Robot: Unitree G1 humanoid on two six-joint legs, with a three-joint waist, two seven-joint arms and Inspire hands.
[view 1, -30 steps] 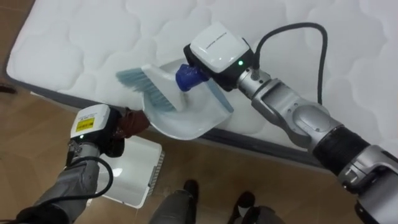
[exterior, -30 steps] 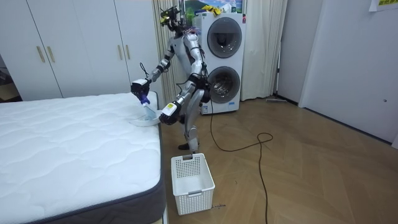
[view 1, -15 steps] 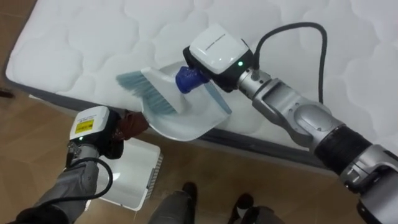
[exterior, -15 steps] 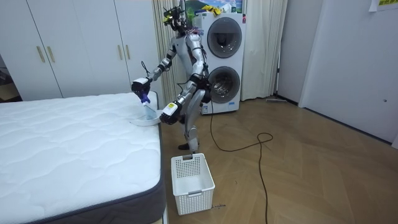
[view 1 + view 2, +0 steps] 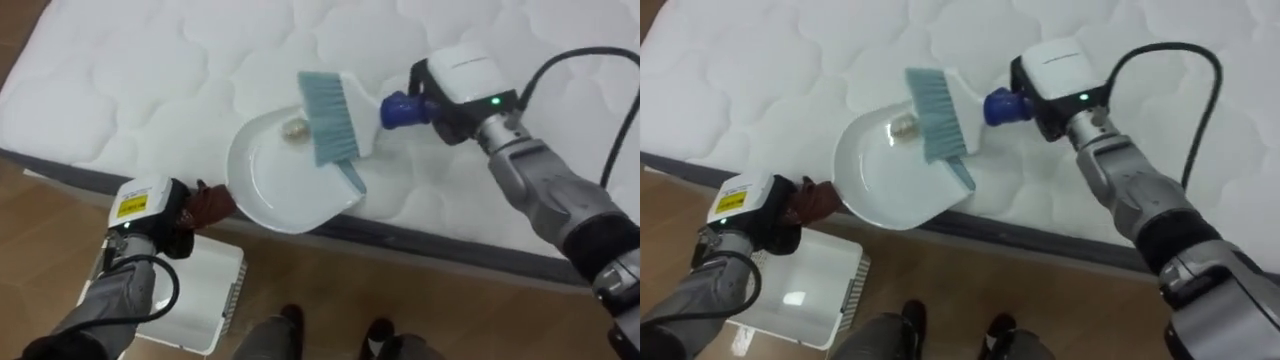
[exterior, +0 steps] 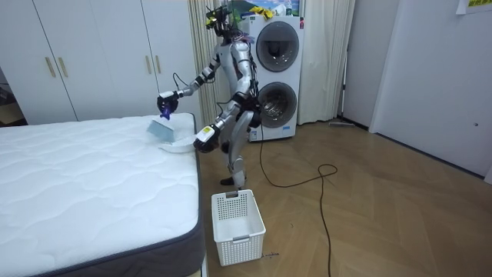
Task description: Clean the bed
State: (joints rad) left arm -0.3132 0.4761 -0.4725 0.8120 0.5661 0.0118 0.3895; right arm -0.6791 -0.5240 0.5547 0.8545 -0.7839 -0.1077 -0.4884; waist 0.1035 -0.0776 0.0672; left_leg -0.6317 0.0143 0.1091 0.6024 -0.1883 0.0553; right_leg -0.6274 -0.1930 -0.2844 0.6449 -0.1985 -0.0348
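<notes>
A white dustpan (image 5: 285,180) rests on the near edge of the white quilted mattress (image 5: 150,70), partly over the side. My left hand (image 5: 160,212) is shut on its brown handle (image 5: 208,203). A small pale scrap (image 5: 293,127) lies in the pan. Over the pan's far rim my right hand (image 5: 458,88) is shut on the blue handle of a brush (image 5: 330,115), its light-blue bristles pointing to my left. In the room view I stand at the bed's corner, brush (image 6: 160,128) held above the dustpan (image 6: 178,146).
A white slatted basket (image 5: 170,300) stands on the wooden floor by my feet, below the mattress edge, and shows as the basket (image 6: 237,223) in the room view. Stacked washing machines (image 6: 277,69) are behind me, wardrobes (image 6: 92,54) beyond the bed.
My right hand has swung the brush to the right, to the dustpan's far rim. The scrap in the pan now shows. The left hand keeps its hold.
</notes>
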